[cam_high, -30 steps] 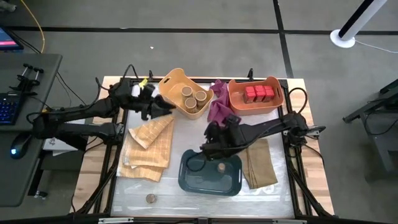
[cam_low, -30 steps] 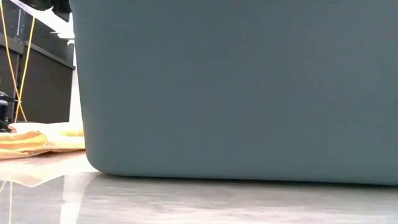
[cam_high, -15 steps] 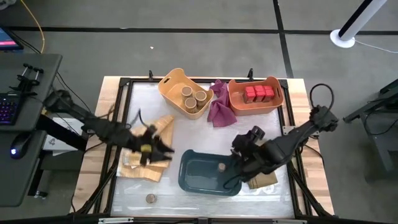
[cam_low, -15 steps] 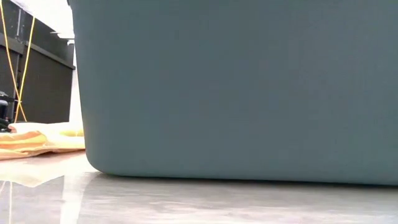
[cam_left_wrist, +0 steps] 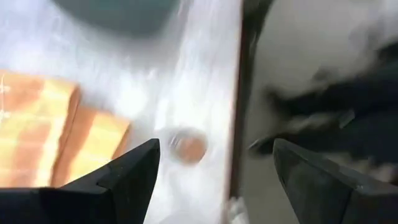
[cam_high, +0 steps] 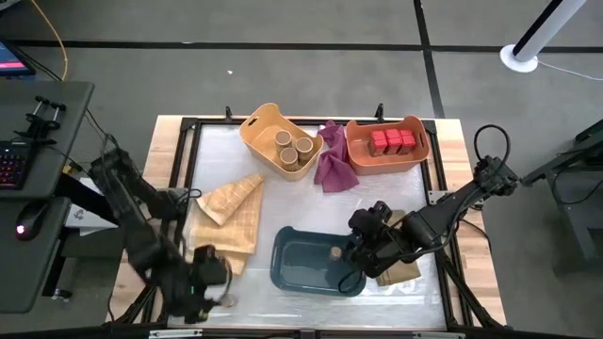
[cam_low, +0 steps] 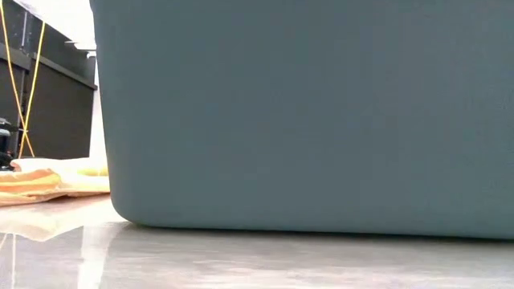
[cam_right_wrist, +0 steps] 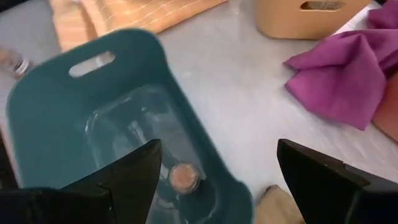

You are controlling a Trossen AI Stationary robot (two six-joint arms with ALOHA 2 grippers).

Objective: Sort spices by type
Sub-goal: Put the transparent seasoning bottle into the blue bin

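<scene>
Both grippers' jaws gape empty; teal bin [cam_low: 321, 112] blocks the low view.

Teal bin [cam_high: 294, 266], magenta cloth [cam_high: 333, 166], red blocks [cam_high: 392, 142], tan checked cloth [cam_high: 232, 212].

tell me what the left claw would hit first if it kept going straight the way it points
Most likely the small jar lying loose on the table near its edge: in the left wrist view it sits between the open left claw fingers, just ahead. The motion blur leaves its distance unclear.
</scene>
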